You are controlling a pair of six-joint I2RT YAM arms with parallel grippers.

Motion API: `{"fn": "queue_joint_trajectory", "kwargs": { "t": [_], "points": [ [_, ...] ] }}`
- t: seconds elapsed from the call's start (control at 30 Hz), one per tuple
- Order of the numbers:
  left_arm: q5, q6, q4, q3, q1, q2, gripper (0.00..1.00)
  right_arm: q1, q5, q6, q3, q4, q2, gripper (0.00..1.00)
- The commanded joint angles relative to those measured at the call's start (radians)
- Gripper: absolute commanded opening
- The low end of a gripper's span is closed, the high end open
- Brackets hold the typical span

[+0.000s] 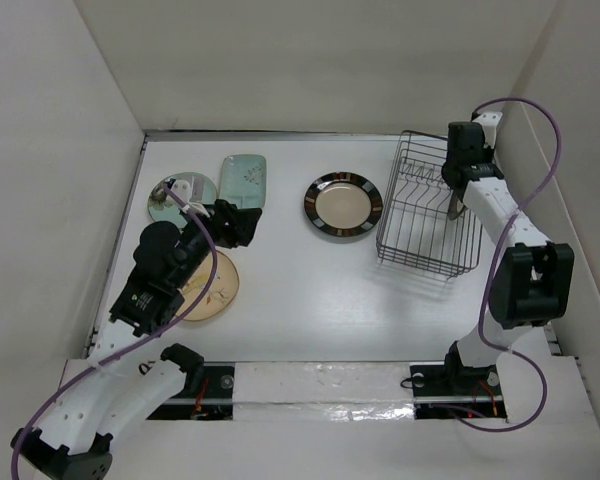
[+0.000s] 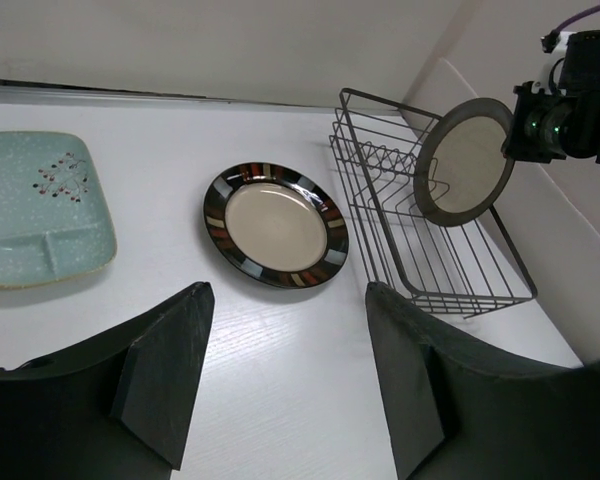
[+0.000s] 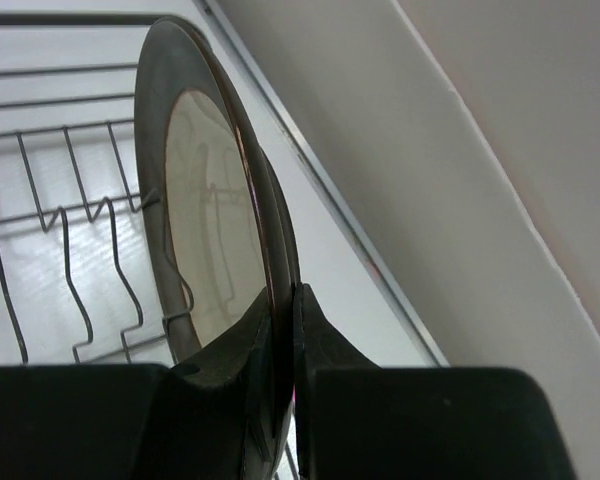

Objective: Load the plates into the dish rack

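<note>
White bench [image 1: 300,300], walled in. Right gripper [image 3: 285,300] pinches the grey-brown-rimmed plate [image 3: 205,200] on edge, near upright; dish rack [image 1: 420,262] lies directly below it. Left gripper [image 2: 290,295] gapes empty, well apart.

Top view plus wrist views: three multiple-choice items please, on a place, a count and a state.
1. Where is the black-rimmed plate? A flat on the table beside the dish rack; B inside the rack; C leaning on the wall.
2. How many plates lie on the table? A two; B four; C five.
3. The right fingers are: A open, empty; B shut on the grey-rimmed plate; C shut on a rack bar.
Key: 1 A, it lies flat by the rack; 2 B, four lie flat there; 3 B, its rim sits pinched between them.
</note>
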Motion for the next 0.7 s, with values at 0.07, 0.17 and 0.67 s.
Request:
{"fn": "queue_joint_trajectory", "kwargs": {
  "t": [0.07,0.17,0.67],
  "points": [
    [-0.021,0.005,0.036,0.008,-0.004,0.008,0.62,-0.006,-0.033,0.178,-0.053,0.101,-0.028,0.2],
    [-0.023,0.005,0.036,0.01,-0.004,0.014,0.63,-0.018,-0.065,0.215,-0.077,0.113,-0.049,0.53],
    [-0.057,0.006,0.01,0.015,-0.004,-0.005,0.21,0.207,-0.33,0.25,0.012,0.144,-0.358,0.38]
  ]
}}
